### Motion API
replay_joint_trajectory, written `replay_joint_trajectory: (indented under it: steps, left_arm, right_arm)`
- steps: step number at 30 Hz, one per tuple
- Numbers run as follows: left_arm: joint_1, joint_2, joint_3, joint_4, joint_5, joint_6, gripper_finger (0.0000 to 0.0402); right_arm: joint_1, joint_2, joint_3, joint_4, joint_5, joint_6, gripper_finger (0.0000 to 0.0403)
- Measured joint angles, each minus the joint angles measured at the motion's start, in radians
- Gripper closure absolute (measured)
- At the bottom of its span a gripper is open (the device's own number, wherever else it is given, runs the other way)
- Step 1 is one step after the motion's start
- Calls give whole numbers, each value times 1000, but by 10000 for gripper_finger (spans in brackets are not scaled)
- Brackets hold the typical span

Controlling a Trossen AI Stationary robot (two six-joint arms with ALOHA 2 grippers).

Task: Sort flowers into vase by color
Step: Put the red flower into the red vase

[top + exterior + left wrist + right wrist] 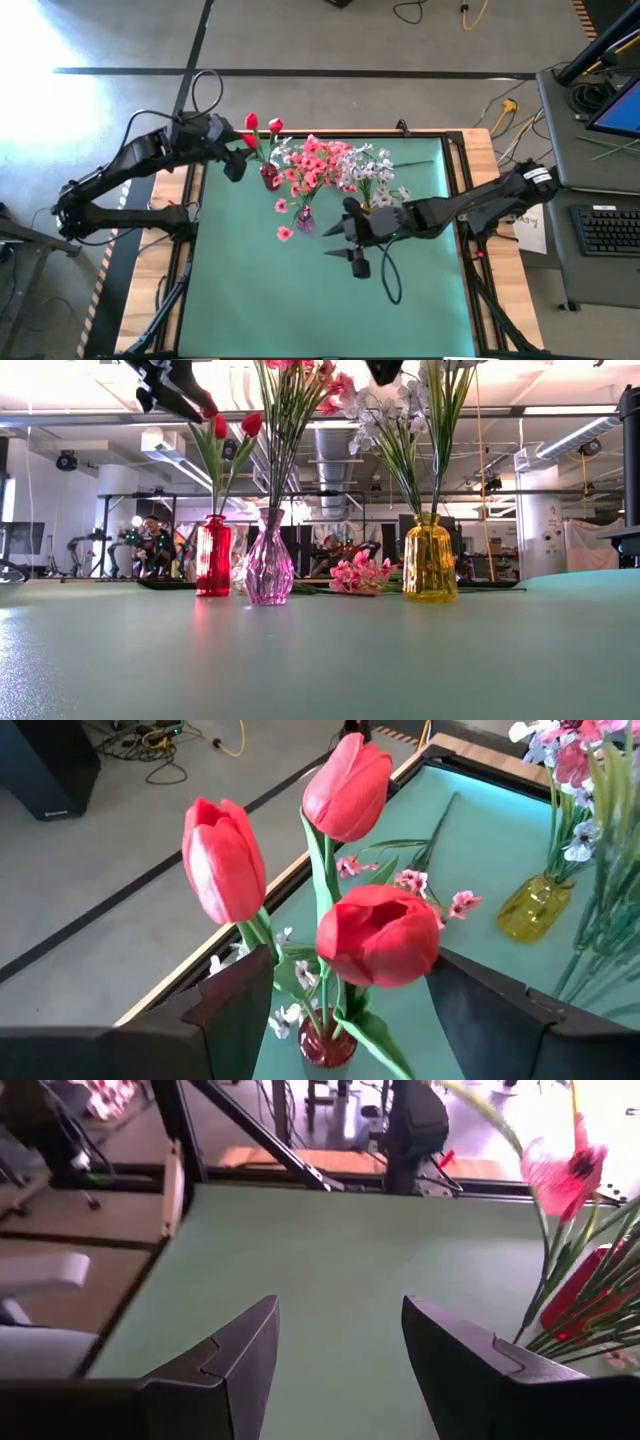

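The left gripper [340, 1010] is being held wide around the red tulips [345, 870] in the red vase [213, 556] — the right gripper [340, 1360] is being kept half open, empty, over the bench [260, 300].

The left arm reaches in from the table's left side — its left gripper [236, 160] is up high, fingers apart. The right arm stretches in high, and the right gripper [345, 245] hangs open — nothing in it.
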Motion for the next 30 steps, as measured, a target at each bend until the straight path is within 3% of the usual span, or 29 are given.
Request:
replay_joint_trajectory:
  steps: [9, 17, 23, 27, 30]
  left_arm:
    - [0, -44, 67, -67, 1, -22, 153]
    - [-73, -139, 72, -150, 2, -169, 153]
    - [-193, -274, 5, -109, -19, -271, 153]
    - [-259, -365, -120, 0, -28, -308, 153]
    - [-297, -419, -225, 87, -27, -326, 153]
  right_arm:
    - [7, -89, 0, -17, -72, 64, 197]
    - [4, -163, 69, -26, -67, 19, 197]
    - [-10, -200, 163, -98, 100, -118, 197]
    - [-47, -213, 213, -131, 194, -193, 197]
    - [-107, -216, 237, -136, 200, -219, 197]
